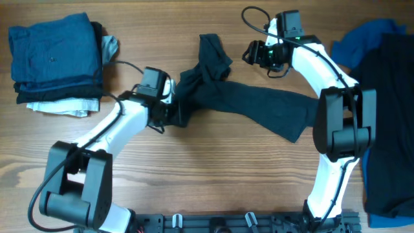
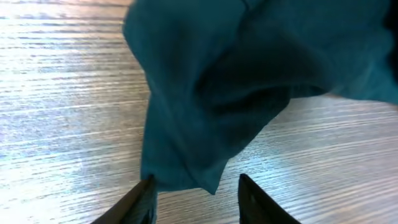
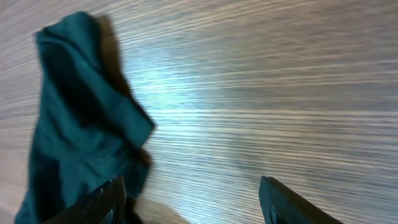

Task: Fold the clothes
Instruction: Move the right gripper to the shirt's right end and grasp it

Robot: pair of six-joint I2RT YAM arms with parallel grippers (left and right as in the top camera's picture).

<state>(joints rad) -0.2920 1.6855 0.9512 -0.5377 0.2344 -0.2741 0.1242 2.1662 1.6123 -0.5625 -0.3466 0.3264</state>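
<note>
So, the near-black navy shirt (image 1: 259,107) is seen sprawled across the middle of the counter (image 1: 213,175), bunched up toward 10 o'clock and stretched out toward 3 o'clock. The left hand (image 2: 196,193) is partly open at the bunched end, with a cloth corner dangling between its fingers (image 2: 140,202), not pinched. The right hand (image 3: 193,202) is splayed, nothing held, with a sleeve (image 3: 81,124) just beside it. A folded stack (image 1: 55,58) is parked at 10 o'clock, a loose pile (image 1: 388,129) at 3.
</note>
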